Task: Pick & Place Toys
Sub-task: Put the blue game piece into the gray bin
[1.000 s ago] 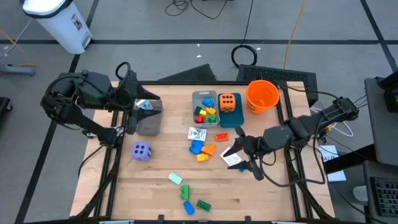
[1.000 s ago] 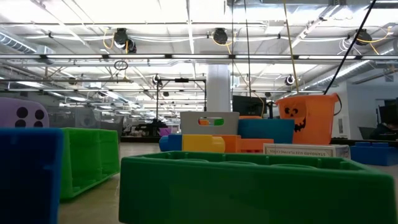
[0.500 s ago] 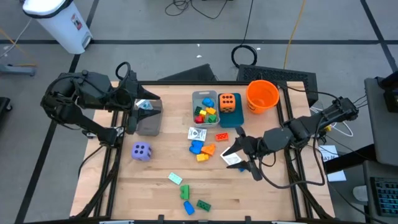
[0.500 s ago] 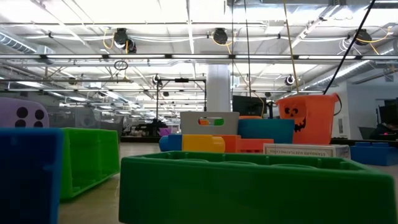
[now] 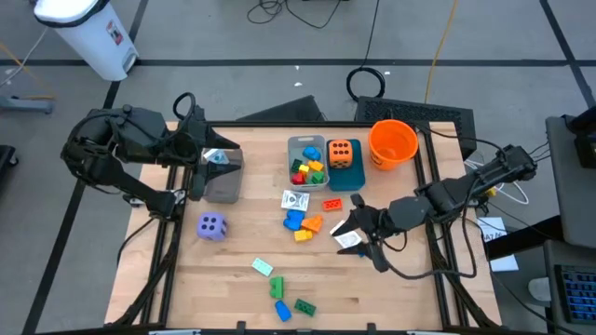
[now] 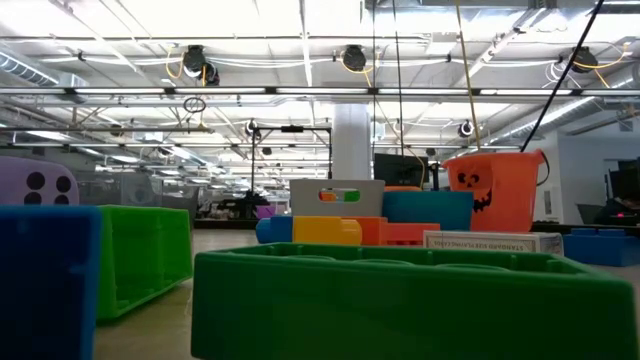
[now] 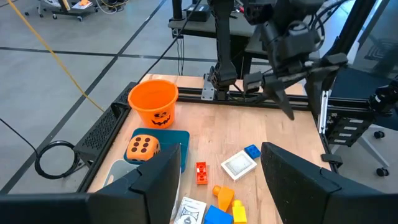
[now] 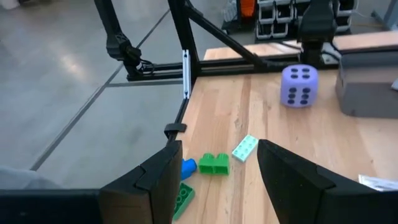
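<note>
Loose bricks lie mid-table: blue (image 5: pixel 294 220), orange (image 5: pixel 312 223) and red (image 5: pixel 332 204), beside a white packet (image 5: pixel 295 200). A purple die (image 5: pixel 212 225) sits at the left. An orange die (image 5: pixel 341 153) rests on the teal bin (image 5: pixel 348 177), next to a grey bin (image 5: pixel 305 149) holding bricks. Mint (image 5: pixel 263 268) and green bricks (image 5: pixel 277 287) lie near the front edge. My right gripper (image 5: pixel 358 233) hangs open above a second white packet (image 5: pixel 349 239). My left gripper (image 5: pixel 207 154) waits open over another grey bin (image 5: pixel 223 181) at the left. Neither holds anything.
An orange bucket (image 5: pixel 392 142) stands at the far right of the table. Black frame rails run along both sides of the table (image 5: pixel 400 298), which shows bare wood at the near right and near left. A green brick (image 6: pixel 400 300) fills the low view.
My right gripper has sunk a little toward the table above the white packet, still open. Nothing on the table has moved.
</note>
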Motion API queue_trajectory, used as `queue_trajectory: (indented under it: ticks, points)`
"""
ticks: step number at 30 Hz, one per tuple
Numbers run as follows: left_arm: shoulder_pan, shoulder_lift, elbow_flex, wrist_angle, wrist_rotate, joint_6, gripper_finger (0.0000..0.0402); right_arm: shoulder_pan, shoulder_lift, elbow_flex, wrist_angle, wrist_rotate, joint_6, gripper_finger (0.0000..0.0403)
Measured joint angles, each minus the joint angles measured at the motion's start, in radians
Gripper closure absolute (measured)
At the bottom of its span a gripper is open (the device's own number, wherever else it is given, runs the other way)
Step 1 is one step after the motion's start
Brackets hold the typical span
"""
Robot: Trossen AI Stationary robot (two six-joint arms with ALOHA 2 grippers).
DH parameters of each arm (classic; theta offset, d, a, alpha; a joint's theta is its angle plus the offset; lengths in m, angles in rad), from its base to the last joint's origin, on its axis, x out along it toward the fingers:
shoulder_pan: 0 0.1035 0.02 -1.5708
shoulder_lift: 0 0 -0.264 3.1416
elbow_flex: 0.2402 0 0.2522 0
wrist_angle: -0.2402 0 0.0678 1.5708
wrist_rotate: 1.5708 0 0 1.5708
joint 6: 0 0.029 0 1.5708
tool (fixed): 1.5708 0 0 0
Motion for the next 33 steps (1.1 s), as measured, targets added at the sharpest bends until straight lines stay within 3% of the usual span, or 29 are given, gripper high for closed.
queue_trajectory:
  ticks: [23, 33]
  points:
    - [0.0, 0.0, 0.0, 0.0, 0.0, 0.0, 0.0169, 0.006, -0.003, -0.029, 0.102, -0.001, -0.021, 0.0202]
    - [0.0, 0.0, 0.0, 0.0, 0.0, 0.0, 0.0169, 0.026, -0.042, -0.029, 0.154, -0.003, -0.133, 0.0202]
